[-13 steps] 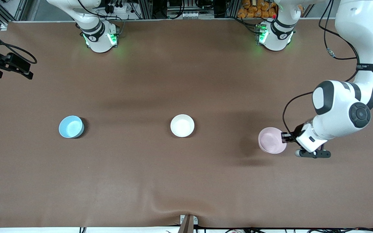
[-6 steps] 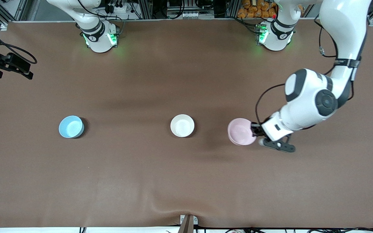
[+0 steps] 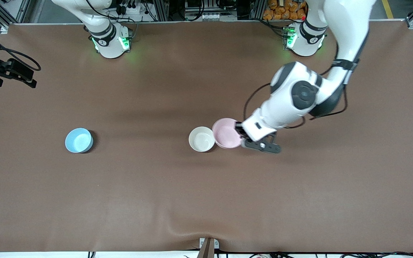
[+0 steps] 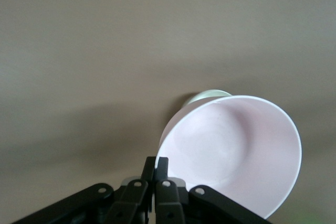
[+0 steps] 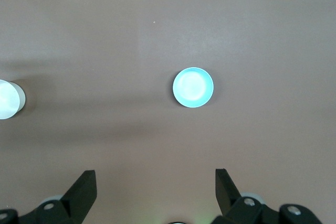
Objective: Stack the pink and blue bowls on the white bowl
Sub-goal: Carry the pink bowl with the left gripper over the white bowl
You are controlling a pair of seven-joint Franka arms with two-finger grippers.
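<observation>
Pink bowl [image 3: 226, 133] hangs in the air, pinched at its rim by the left gripper [image 3: 241, 134], whose fingers [image 4: 156, 169] are pressed together on the bowl's edge in the left wrist view. In the front view the bowl's rim appears just beside the white bowl [image 3: 202, 139], toward the left arm's end of the table, and slightly overlaps it; the left wrist view shows only a sliver of the white bowl [image 4: 209, 96] past the pink bowl's [image 4: 233, 153] rim. White bowl sits on the brown table [image 3: 156, 197] near its middle. Blue bowl [image 3: 79, 140] rests well apart from both, toward the right arm's end of the table, at about the same nearness to the front camera as the white one. Right gripper [image 5: 155, 190] waits high over the table with its fingers spread wide and nothing between them; its wrist view looks down on the blue bowl [image 5: 193, 87], with the white bowl [image 5: 9, 99] at the edge of that picture.
</observation>
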